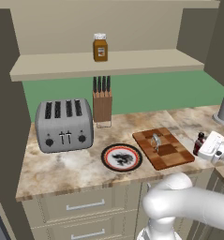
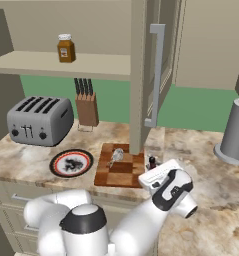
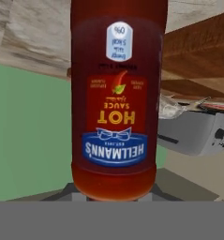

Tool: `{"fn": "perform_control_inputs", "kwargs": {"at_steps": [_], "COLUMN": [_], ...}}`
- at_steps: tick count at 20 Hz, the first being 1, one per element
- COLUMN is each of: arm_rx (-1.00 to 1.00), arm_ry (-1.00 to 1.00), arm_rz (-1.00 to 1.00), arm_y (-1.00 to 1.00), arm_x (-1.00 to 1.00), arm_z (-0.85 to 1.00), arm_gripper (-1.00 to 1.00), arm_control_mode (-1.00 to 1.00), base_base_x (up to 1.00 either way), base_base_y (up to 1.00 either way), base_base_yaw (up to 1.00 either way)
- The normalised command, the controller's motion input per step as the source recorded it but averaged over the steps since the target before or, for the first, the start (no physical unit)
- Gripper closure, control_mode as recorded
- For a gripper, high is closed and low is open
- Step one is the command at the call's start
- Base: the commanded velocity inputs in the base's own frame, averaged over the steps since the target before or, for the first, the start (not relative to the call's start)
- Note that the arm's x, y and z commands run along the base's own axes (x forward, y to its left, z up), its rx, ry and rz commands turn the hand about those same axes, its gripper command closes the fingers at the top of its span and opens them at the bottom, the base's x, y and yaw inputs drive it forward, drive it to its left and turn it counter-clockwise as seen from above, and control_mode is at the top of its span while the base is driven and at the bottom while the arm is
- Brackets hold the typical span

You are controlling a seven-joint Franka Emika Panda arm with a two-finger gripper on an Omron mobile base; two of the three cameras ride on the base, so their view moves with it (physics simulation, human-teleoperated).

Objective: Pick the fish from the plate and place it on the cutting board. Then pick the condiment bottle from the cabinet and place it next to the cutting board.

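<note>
The condiment bottle (image 3: 114,101) is filling my hand camera — my gripper (image 1: 208,146) is clamping it just beside the cutting board (image 1: 163,148), where the fish (image 1: 156,141) is lying.

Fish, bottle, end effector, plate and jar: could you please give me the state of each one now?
fish: lying on the cutting board
bottle: held beside the board, to its right
end effector: shut on the bottle
plate: bare, on the counter left of the board
jar: upright on the cabinet shelf, lid on
</note>
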Motion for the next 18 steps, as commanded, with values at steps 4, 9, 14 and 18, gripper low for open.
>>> {"fn": "perform_control_inputs", "kwargs": {"at_steps": [4,9,14,18], "arm_rx": [0.05,0.03,0.0,0.0], "arm_ry": [0.01,0.0,0.0,0.0], "arm_rz": [0.01,0.0,0.0,0.0], "arm_y": [-0.06,-0.11,-0.12,-0.07], "arm_x": [0.1,0.05,0.03,0.01], "arm_z": [-0.06,-0.02,-0.03,-0.1], "arm_gripper": [1.0,1.0,1.0,1.0], "arm_control_mode": [-1.0,-1.0,-1.0,-1.0], "base_base_x": [0.0,0.0,0.0,0.0], "base_base_y": [0.0,0.0,0.0,0.0], "base_base_yaw": [0.0,0.0,0.0,0.0]}}
